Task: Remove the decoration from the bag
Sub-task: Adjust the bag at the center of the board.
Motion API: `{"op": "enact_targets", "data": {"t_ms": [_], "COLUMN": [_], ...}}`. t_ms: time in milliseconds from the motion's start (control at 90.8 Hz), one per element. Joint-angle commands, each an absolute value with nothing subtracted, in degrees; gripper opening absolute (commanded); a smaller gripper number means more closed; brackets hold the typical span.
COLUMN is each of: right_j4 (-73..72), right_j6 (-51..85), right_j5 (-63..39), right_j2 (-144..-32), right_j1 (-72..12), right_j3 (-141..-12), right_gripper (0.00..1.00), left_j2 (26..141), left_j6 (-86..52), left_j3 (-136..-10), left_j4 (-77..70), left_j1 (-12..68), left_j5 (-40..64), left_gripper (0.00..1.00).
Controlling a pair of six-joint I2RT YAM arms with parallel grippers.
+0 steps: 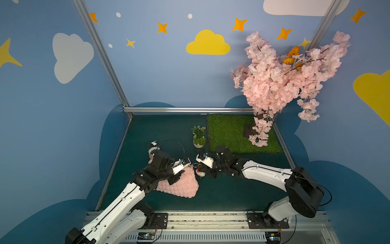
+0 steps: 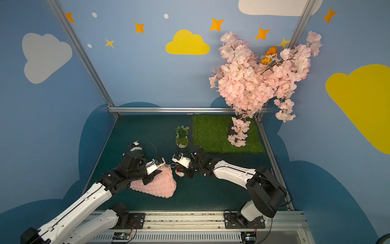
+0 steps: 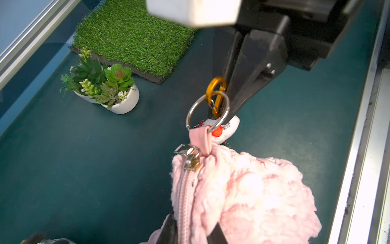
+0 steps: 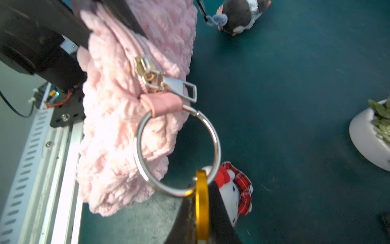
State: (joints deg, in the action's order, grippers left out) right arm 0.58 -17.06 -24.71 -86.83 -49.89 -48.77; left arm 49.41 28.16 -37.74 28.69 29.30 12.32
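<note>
While left fingers (image 3: 167, 231) pinch zipped bag (image 3: 253, 190), right fingers (image 3: 249, 80) clamp gold clip (image 4: 202, 200); decoration (image 4: 232, 190) beside

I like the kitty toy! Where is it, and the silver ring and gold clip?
kitty toy (image 4: 231, 190): right wrist view, white face.
silver ring (image 4: 137, 152): right wrist view, its band.
gold clip (image 4: 202, 202): right wrist view, its edge.

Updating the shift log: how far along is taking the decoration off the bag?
Done: left gripper pins the bag; right gripper is shut on the gold clip. In hand: freeing that clip from the silver ring. Remaining: the clip is hooked through the ring, so the decoration is still attached; unhook it.
</note>
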Motion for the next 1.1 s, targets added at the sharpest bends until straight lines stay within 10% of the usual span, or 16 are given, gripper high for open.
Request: {"op": "enact_targets", "data": {"t_ms": [0, 1090], "right_j4": [9.0, 8.3], "right_j6": [-22.7, -28.2], "right_j5": [-18.8, -14.6], "right_j2": [-84.0, -75.1], "right_j1": [-50.8, -52.9], "right_j3": [-50.5, -50.1], "right_gripper": [0.04, 0.02], "left_j2": [49.9, 55.8], "left_j6": [26.5, 2.6], "left_j3": [-36.8, -41.2], "left_j4": [28.0, 21.2], "left_j1": [29.3, 30.7], "left_j5": [16.2, 37.1], "left_gripper": [0.24, 0.5]}}
